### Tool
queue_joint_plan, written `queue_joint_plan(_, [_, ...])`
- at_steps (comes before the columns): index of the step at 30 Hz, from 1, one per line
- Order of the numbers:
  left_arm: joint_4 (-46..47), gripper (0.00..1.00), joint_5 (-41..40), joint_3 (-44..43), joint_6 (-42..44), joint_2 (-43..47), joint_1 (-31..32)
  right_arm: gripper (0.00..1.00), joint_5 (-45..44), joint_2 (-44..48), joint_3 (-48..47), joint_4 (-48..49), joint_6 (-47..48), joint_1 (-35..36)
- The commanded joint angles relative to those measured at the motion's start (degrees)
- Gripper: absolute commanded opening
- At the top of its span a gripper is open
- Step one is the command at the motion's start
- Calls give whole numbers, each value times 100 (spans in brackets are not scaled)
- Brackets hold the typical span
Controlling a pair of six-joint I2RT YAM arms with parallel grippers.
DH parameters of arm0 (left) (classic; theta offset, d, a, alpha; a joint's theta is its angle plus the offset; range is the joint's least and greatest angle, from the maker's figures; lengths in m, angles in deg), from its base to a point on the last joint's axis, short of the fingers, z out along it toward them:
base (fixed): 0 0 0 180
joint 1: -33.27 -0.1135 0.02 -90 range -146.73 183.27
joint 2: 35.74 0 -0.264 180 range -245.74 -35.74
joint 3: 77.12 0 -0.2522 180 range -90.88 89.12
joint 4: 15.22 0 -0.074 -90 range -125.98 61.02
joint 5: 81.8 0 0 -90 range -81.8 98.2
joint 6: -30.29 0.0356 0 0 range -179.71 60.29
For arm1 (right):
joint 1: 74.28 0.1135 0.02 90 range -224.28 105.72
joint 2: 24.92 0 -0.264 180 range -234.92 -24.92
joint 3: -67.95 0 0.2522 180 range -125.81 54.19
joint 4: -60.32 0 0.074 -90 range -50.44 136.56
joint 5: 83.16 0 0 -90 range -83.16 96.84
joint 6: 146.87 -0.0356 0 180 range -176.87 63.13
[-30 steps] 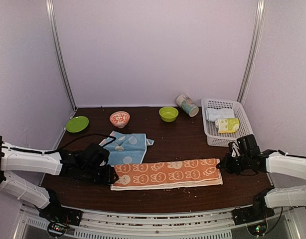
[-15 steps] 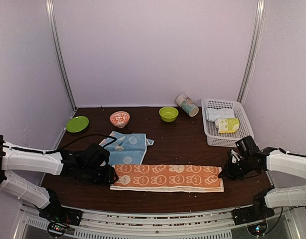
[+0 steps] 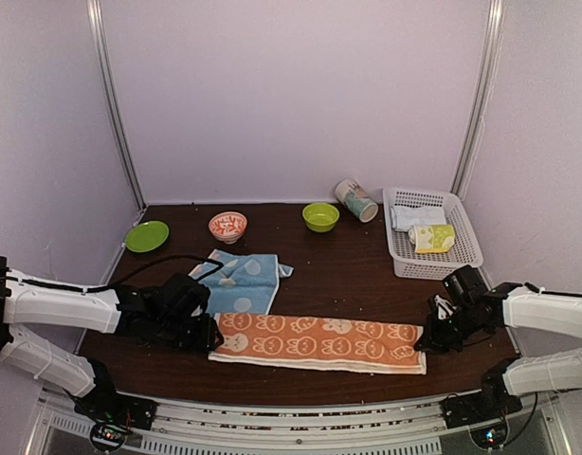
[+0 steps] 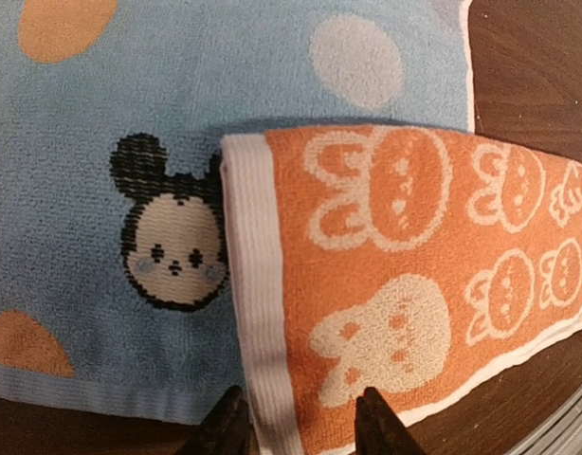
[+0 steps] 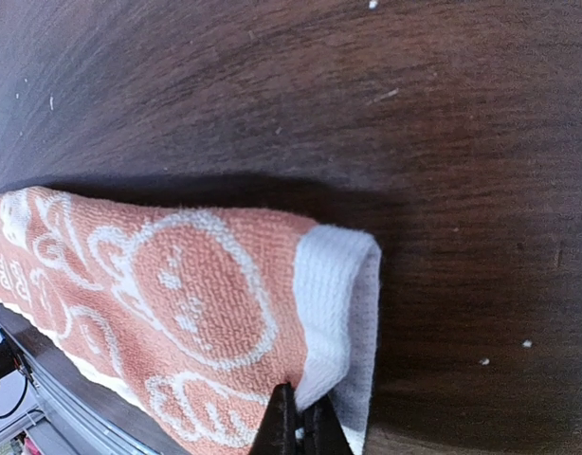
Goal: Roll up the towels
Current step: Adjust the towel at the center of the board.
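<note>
The right claw (image 5: 299, 403) clamps the orange towel (image 3: 319, 341) by its white end hem, bare table (image 5: 462, 142) beyond. The left claw (image 4: 300, 398) straddles the opposite hem, half-open, grip unclear; the blue towel (image 4: 82, 142) lies just ahead.

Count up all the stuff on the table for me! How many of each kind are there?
Flat towels: 2 (orange bunny towel, blue Mickey towel)
Rolled towels: 2 (pale roll, yellow-green roll)
Bowls: 2 (pink bowl, green bowl)
Plates: 1 (green plate)
Cups: 1 (patterned cup)
Baskets: 1 (white basket)
Total: 9
</note>
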Motion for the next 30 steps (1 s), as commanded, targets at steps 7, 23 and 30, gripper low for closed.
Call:
queue_joint_plan(7, [-426, 0, -25, -291, 378, -274, -23, 18, -369, 172, -146, -441, -74, 146])
queue_joint_plan(23, [-575, 0, 62, -358, 558, -231, -22, 50, -448, 801, -308, -1293, -284, 410])
queue_joint_plan(30, [-591, 0, 238, -338, 685, -90, -22, 30, -452, 639, -115, -919, -528, 605])
